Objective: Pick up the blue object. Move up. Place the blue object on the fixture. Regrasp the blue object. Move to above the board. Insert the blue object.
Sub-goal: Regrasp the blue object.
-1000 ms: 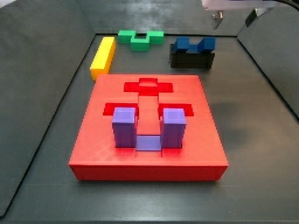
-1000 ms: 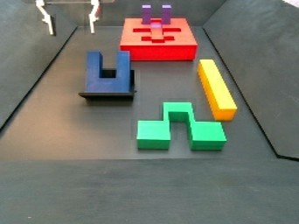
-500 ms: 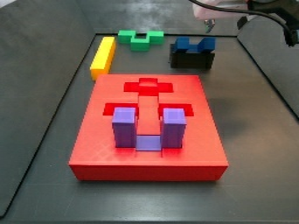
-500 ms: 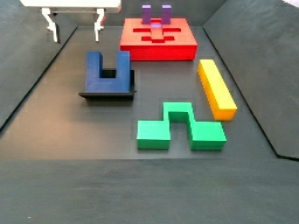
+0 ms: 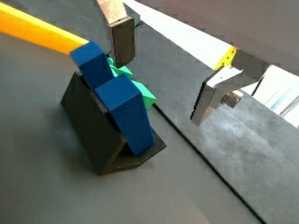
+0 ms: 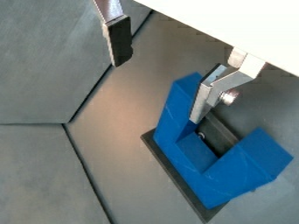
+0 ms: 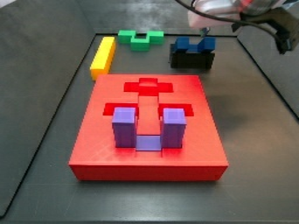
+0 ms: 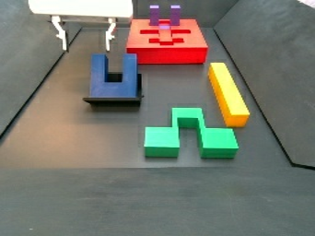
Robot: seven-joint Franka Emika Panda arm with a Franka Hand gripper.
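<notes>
Silver-plated, dark-padded, the two-finger gripper (image 8: pixel 84 35) hangs just above and behind the dark blue U-shaped plastic block (image 8: pixel 112 76) with its jaws spread wide and nothing between them; in a wrist view one finger stands close over a prong of the block (image 6: pixel 214 147) and the other is well clear of it.

That blue block sits propped in the small black box-like fixture (image 5: pixel 97 129), prongs pointing away from the base plate, so the placing step looks done; over the last second the gripper has come in from the edge of both side views toward the block, which has not shifted; I judge this to be the approach for the regrasp, with closing on the block yet to come.

Beyond the fixture, toward the far side, lies the large red rectangular board (image 7: pixel 149 131) with shaped recesses in its top; a purple U-shaped block (image 7: pixel 146 129) already stands in one recess, and a cross-shaped recess (image 7: pixel 147 87) beside it is unfilled.

Near the fixture, a green stepped block (image 8: pixel 189 134) and a long yellow bar (image 8: pixel 227 92) rest on the dark floor.
</notes>
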